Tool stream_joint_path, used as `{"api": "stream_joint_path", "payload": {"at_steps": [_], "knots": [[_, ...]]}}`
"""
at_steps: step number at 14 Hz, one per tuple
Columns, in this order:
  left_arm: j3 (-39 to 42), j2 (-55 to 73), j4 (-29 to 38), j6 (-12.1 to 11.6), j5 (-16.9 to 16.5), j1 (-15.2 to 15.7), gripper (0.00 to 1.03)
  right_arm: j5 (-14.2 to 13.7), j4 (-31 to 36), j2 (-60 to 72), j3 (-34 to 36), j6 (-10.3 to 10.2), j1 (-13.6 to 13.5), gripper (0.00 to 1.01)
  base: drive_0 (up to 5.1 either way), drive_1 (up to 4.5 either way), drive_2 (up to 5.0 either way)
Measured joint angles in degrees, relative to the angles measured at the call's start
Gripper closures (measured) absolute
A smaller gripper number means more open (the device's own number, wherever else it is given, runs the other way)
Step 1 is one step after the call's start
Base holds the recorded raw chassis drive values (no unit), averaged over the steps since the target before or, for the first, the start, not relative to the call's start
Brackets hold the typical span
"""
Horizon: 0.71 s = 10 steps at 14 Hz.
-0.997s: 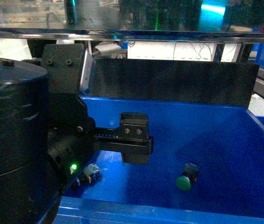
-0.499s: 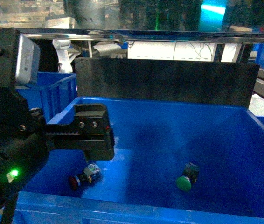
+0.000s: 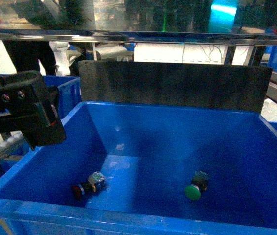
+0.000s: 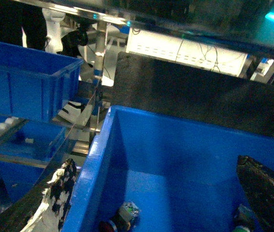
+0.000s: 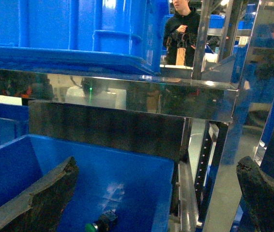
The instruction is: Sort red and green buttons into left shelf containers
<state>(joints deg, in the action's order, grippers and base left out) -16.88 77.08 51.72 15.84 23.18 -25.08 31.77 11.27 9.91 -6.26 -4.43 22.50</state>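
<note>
Red button (image 3: 80, 189) and green button (image 3: 194, 189) lie apart on the floor of one blue bin (image 3: 143, 218); left gripper (image 3: 28, 117) outside its left wall, jaws spread, empty; right gripper likewise apart; sorting apparently pending.

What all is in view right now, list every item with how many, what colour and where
Red domed push-button: one, red cap on a dark body, lying on the big bin's floor, front left.
Green domed push-button: one, green cap, dark body, on the same floor, right of centre.
Large deep blue plastic bin: one, bright blue, centre, holds both buttons.
Second blue plastic bin: one, blue, to the left, behind.
Dark backboard: one, black, behind the big bin.
Metal shelf rail: one, silvery, overhead.
Left claw: one, black, outside the big bin's left wall, empty.
Right claw: one, dark fingers apart, empty.
</note>
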Motion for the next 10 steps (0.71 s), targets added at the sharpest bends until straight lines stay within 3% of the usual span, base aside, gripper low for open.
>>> {"api": "stream_joint_path", "payload": {"at_steps": [2,4,6,8,9,10], "knots": [[0.5,-10.4,-8.3,2.0,4.5,-2.0,0.05,0.0,0.0,0.0,0.0,0.0,0.0,0.03,0.0,0.0,0.0],[1.0,-20.4,-14.2,1.6,10.4,-6.2,0.05,0.0,0.0,0.0,0.0,0.0,0.0,0.03,0.0,0.0,0.0],[1.1,-28.5,-21.9,3.0,15.6,-8.1,0.05,0.0,0.0,0.0,0.0,0.0,0.0,0.03,0.0,0.0,0.0],[1.0,-29.8,-21.7,3.9,16.5,-8.2,0.05,-0.2,-0.3,0.0,0.0,0.0,0.0,0.03,0.0,0.0,0.0],[1.2,-29.6,-21.4,2.8,15.5,-8.0,0.07,-6.5,-7.5,-0.7,-1.5,1.5,-2.8,0.12,0.0,0.0,0.0],[4.9,-35.1,-22.4,-7.1,5.3,-2.8,0.3,-16.8,-11.7,-2.5,-1.0,3.3,-8.9,0.35,0.0,0.0,0.0]]}}
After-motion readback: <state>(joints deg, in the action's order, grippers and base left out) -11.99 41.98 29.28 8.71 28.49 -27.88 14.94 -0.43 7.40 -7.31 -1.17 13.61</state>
